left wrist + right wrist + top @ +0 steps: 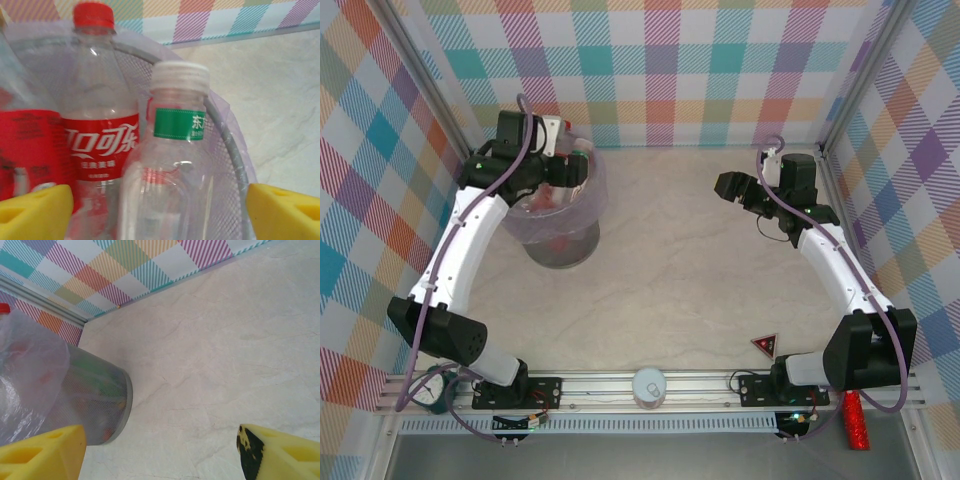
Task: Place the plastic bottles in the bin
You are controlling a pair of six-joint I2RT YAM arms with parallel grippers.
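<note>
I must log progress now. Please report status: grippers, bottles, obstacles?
Left gripper open over bin, white-cap bottle between its jaws, not gripped. Red-cap bottle beside it in bin. Right gripper open, empty, over table. No obstacle seen.

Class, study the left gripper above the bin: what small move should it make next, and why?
Probably lift the left gripper straight up, clear of the bin. Its yellow fingers stand wide apart either side of the white-capped bottle, which appears to sit inside the bin beside a red-capped bottle; nothing is gripped, so rising avoids knocking them.

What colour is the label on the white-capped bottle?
The label is green; left wrist view shows it best.
</note>
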